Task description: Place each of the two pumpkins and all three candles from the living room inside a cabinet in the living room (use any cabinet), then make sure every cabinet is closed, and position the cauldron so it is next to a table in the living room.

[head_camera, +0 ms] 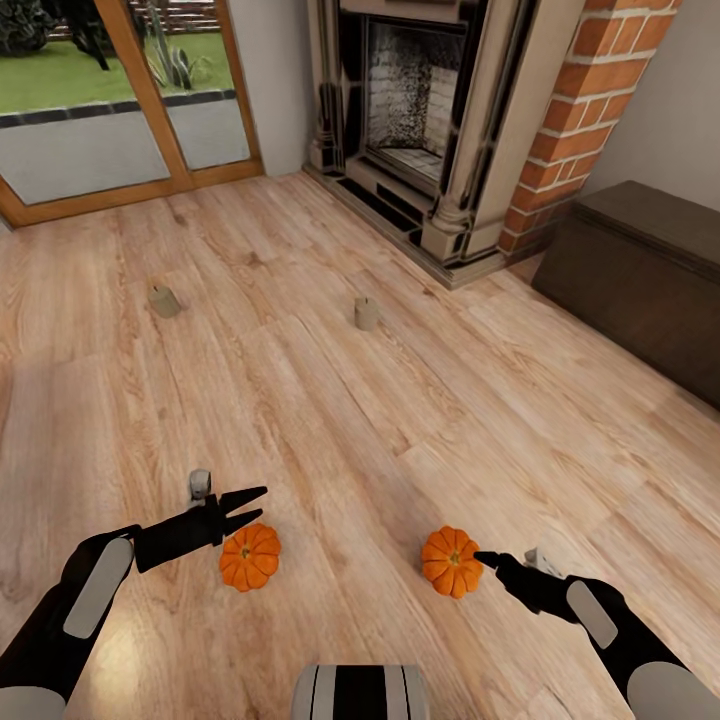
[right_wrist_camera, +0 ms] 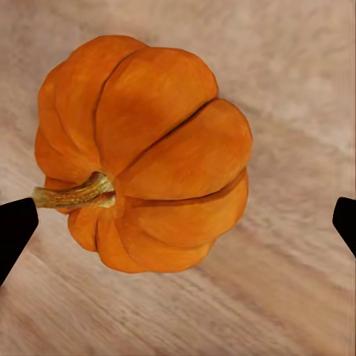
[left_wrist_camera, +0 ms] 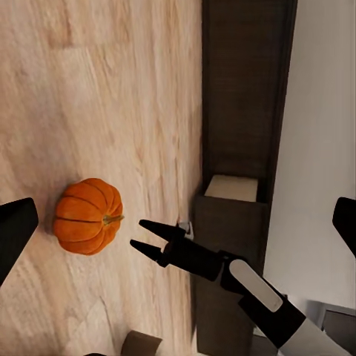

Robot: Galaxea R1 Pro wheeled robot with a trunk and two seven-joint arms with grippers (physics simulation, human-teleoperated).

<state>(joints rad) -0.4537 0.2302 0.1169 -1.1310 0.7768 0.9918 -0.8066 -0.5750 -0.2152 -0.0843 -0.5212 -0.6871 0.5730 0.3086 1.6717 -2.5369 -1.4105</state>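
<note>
A: From the head view, where do things stand?

B: Both pumpkins sit on the wooden floor, well short of the fireplace [head_camera: 415,110]. The left hand [head_camera: 252,505] hovers just beside the left pumpkin [head_camera: 250,556], fingers apart. The right hand [head_camera: 487,557] points at the right pumpkin [head_camera: 452,561], nearly touching it; from here I cannot tell whether it is spread or closed. Two candles [head_camera: 164,300] [head_camera: 367,313] stand nearer the fireplace, and the dark cabinet [head_camera: 640,280] lies just beyond its brick side.

A: And the left wrist view?

B: It looks across at the right pumpkin [left_wrist_camera: 87,216] with the right hand [left_wrist_camera: 141,233] beside it, fingers apart and not yet around it. Beyond them the cabinet [left_wrist_camera: 241,89] shows one pull-out front drawn open, its pale inside [left_wrist_camera: 231,188] exposed, which the head view does not make plain.

A: The right wrist view?

B: The right pumpkin [right_wrist_camera: 144,152] lies close between the two dark fingertips [right_wrist_camera: 15,230], stem sideways, nothing clamped.

A: So the step?

B: I judge it is reaching for the pumpkins. Next, each hand needs to settle around its pumpkin and close before carrying it to the open cabinet.
</note>
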